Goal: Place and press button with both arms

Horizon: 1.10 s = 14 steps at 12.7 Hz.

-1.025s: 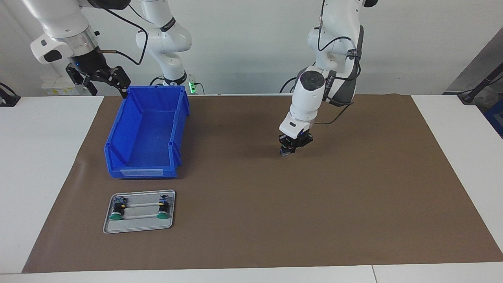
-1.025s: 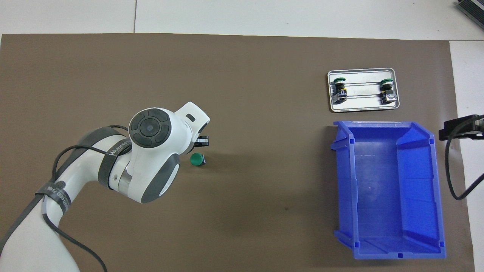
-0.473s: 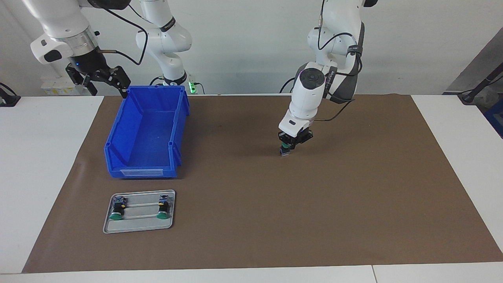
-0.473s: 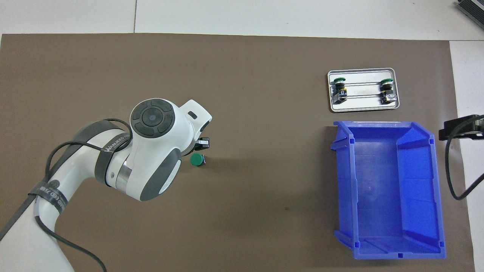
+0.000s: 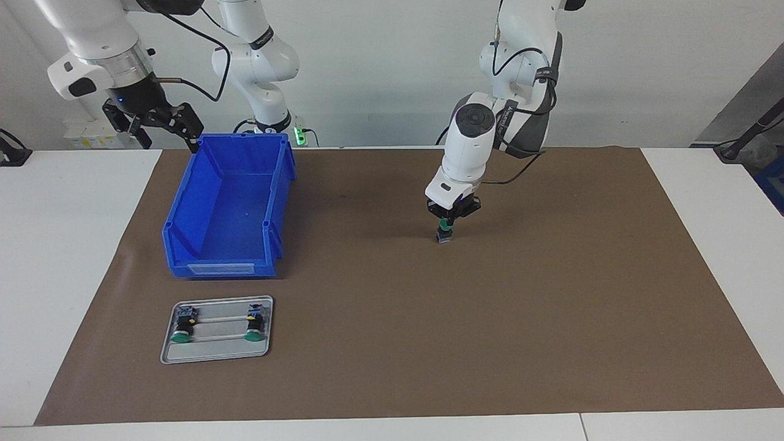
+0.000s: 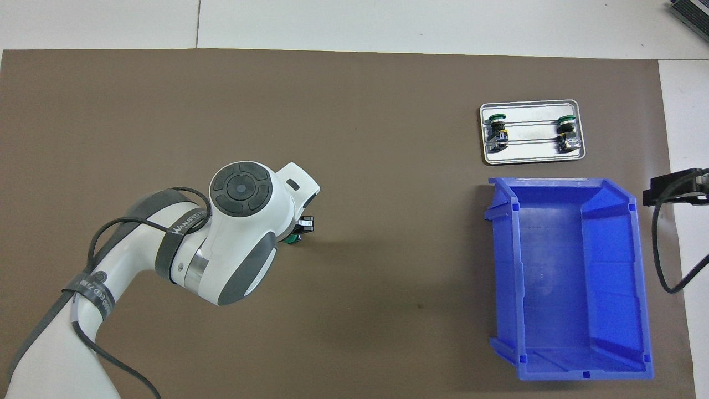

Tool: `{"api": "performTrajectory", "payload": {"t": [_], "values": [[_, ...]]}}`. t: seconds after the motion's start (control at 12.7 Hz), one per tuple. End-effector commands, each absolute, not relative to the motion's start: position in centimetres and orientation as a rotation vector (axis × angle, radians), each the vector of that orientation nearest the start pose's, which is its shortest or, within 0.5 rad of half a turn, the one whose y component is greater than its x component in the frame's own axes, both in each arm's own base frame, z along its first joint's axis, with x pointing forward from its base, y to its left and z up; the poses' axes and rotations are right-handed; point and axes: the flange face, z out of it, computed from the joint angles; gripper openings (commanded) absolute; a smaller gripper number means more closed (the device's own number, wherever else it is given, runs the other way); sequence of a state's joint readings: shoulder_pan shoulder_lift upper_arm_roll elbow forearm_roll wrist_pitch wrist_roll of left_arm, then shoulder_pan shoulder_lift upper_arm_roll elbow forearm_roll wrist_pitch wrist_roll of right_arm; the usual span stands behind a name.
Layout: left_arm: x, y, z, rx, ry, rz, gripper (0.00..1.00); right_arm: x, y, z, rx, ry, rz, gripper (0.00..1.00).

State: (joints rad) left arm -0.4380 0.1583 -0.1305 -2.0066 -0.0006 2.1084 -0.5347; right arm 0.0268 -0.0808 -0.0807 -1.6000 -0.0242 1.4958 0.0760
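Observation:
A button (image 5: 443, 235) with a green cap stands upright on the brown mat (image 5: 551, 306), near the middle of the table. My left gripper (image 5: 450, 224) points down right over it, shut, with its tips at the cap; I cannot tell whether they touch. In the overhead view the left wrist covers the button (image 6: 291, 239) except for a green sliver. My right gripper (image 5: 157, 122) hangs open and holds nothing, in the air by the blue bin's corner at the right arm's end of the table.
A blue bin (image 5: 184, 233) lies on the mat toward the right arm's end. Farther from the robots than the bin sits a small metal tray (image 5: 214, 354) with two more buttons (image 5: 182, 324) (image 5: 254, 323) lying in it.
The left arm has moved a little toward the robots' side of the table, bringing its shut gripper from beside the button to over it. The button, the bin, the tray and the right arm have not moved.

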Motion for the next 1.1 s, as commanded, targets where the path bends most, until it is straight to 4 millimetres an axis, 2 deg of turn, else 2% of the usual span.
{"api": "performTrajectory", "payload": {"t": [0.0,0.24,0.55,0.63,0.79,1.02], "values": [[46.7,-30.9,36.8,-3.159,0.026,0.029,0.0,51.5,-3.4,64.9,-3.124,0.232,0.044,1.0],[46.2,-30.5,35.4,-3.178,0.032,-0.022,0.0,51.5,-3.5,64.9,-3.124,0.234,0.044,1.0],[46.2,-30.0,34.8,-3.175,0.048,-0.014,0.0,51.5,-3.6,64.9,-3.124,0.237,0.044,1.0],[46.5,-30.1,35.3,-3.174,0.044,-0.012,0.0,51.5,-3.5,64.9,-3.124,0.234,0.044,1.0],[48.3,-30.6,37.9,-3.184,0.033,-0.034,0.0,51.5,-3.5,64.9,-3.124,0.234,0.044,1.0],[51.9,-29.4,46.2,-3.231,-0.053,0.032,0.0,51.5,-3.5,64.9,-3.124,0.234,0.044,1.0]]}}
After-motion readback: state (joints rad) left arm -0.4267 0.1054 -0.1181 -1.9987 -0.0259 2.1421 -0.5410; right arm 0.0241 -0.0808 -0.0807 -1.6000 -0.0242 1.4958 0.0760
